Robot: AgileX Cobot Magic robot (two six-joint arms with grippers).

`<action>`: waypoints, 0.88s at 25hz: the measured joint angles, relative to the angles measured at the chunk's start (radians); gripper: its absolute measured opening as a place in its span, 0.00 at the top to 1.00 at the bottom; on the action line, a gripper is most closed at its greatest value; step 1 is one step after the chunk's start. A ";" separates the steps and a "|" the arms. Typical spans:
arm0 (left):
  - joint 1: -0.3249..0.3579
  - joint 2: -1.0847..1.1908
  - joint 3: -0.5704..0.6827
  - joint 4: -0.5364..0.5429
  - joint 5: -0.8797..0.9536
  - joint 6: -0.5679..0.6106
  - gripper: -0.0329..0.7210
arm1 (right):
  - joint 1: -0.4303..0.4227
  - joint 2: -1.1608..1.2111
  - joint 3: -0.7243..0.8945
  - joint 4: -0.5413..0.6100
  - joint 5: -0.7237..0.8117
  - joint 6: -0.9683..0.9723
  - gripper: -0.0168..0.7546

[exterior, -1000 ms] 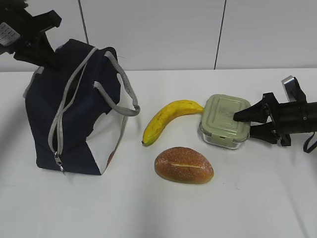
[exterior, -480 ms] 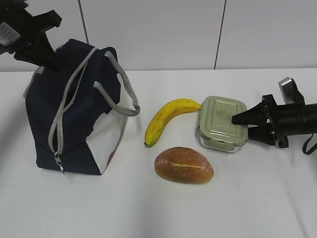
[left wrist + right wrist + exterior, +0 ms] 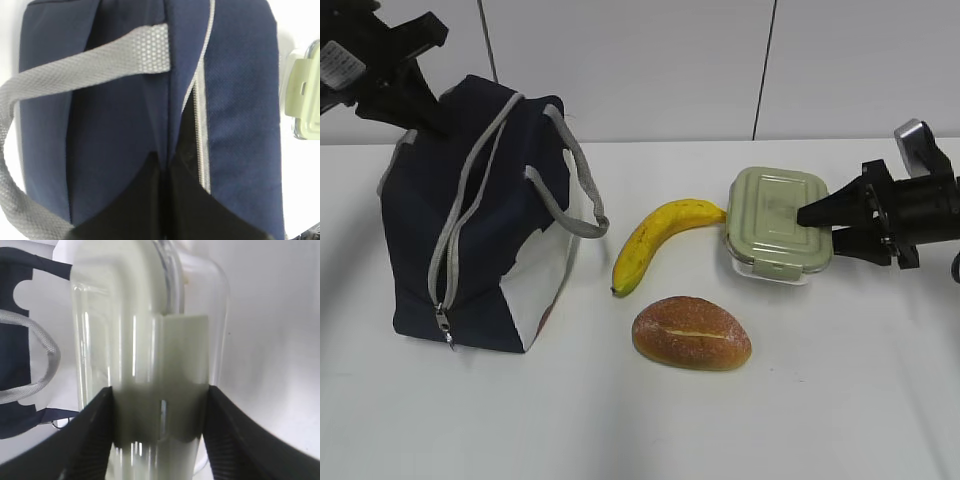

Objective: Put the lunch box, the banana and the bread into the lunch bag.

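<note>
The white desk (image 3: 840, 400) carries everything. The lunch bag (image 3: 470, 230) stands at the far left, its long axis running from near to far, its grey zipper partly parted along the top and a grey strap hanging off its right side. The left gripper (image 3: 405, 95) is seen at the bag's far top corner; in the left wrist view its dark jaws lie against the navy fabric beside the zipper gap, but whether they are closed on it cannot be told.

The banana (image 3: 655, 240) lies in the middle, its long axis slanting from near left to far right, its far tip touching the lunch box (image 3: 778, 225). The bread (image 3: 692, 333) sits nearer, its long axis left to right, slit upward.

The lunch box is held at its right edge by the right gripper (image 3: 820, 228), the jaws narrowly parted and clamped above and below it. Compared with a second ago, the box has been raised and tilted off the desk, and the bag has been shifted slightly.
</note>
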 joint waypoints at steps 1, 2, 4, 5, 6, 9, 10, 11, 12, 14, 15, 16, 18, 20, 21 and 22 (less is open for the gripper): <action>0.000 0.000 0.000 -0.008 0.000 0.000 0.96 | 0.000 -0.016 -0.005 -0.019 0.003 0.025 0.48; 0.000 0.000 0.000 -0.017 0.001 0.000 0.96 | 0.000 -0.030 -0.012 -0.039 0.008 0.045 0.48; 0.000 0.000 0.000 -0.032 0.001 0.000 0.96 | 0.000 -0.065 -0.029 -0.059 0.015 0.092 0.48; 0.000 0.000 0.000 -0.039 0.001 0.000 0.96 | 0.000 -0.081 -0.038 -0.061 0.017 0.112 0.48; 0.000 0.000 0.000 -0.045 0.002 0.000 0.96 | 0.000 -0.097 -0.052 -0.061 0.019 0.134 0.48; 0.000 0.000 0.000 -0.055 0.004 0.000 0.96 | 0.001 -0.144 -0.080 -0.061 0.023 0.190 0.48; 0.000 0.000 0.000 -0.056 0.005 0.000 0.96 | 0.006 -0.161 -0.089 -0.061 0.023 0.208 0.48; 0.000 0.000 0.000 -0.059 0.005 0.000 0.96 | 0.016 -0.178 -0.097 -0.061 0.023 0.228 0.48; 0.000 0.000 0.000 -0.067 0.005 0.000 0.96 | 0.029 -0.193 -0.108 -0.061 0.023 0.246 0.48; 0.000 0.000 0.000 -0.082 0.006 0.000 0.96 | 0.066 -0.212 -0.137 -0.070 0.027 0.297 0.48; 0.000 0.000 0.000 -0.084 0.006 0.000 0.96 | 0.090 -0.218 -0.158 -0.074 0.035 0.318 0.48; 0.000 0.000 0.000 -0.084 0.006 0.000 0.96 | 0.112 -0.220 -0.177 -0.083 0.043 0.348 0.48; 0.000 0.000 0.000 -0.085 0.006 0.000 0.96 | 0.170 -0.222 -0.232 -0.108 0.050 0.410 0.48; 0.000 0.000 0.000 -0.085 0.006 0.000 0.96 | 0.227 -0.222 -0.295 -0.142 0.059 0.465 0.48; 0.000 0.000 0.000 -0.085 0.006 0.000 0.96 | 0.251 -0.222 -0.323 -0.156 0.063 0.494 0.48; 0.000 0.000 0.000 -0.085 0.006 0.000 0.96 | 0.280 -0.222 -0.357 -0.170 0.068 0.519 0.48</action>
